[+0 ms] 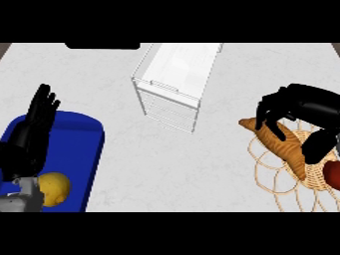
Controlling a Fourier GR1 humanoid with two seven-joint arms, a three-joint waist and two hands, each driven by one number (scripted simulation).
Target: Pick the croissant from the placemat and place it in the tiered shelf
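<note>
Right hand (305,112) at the right of the frame, fingers curled down over the upper end of the croissant (281,142), thumb low on the far side: closing round it, or already clasped, though full contact hard to confirm from above. Croissant lying slantwise on the woven wicker placemat (275,191) at the lower right, apparently resting on it, not yet lifted. Just beside its lower end, a red item (339,175), partly hidden by the grey forearm, identity unclear. Further out, near the upper middle of the frame, the white wire tiered shelf (174,82), well apart from the croissant and with nothing visible inside it. At the left edge, left hand (34,122) open, fingers straight and up, resting over a blue tray (81,149) with a yellow lemon-like fruit (55,188) on it at the lower left. Pale marbled tabletop (172,169) between the two sides. Judged stage: grasp under way, early in the task. Left to do: securing the hold, lifting off the placemat, carrying up and left across the tabletop, setting down in the shelf, releasing.
</note>
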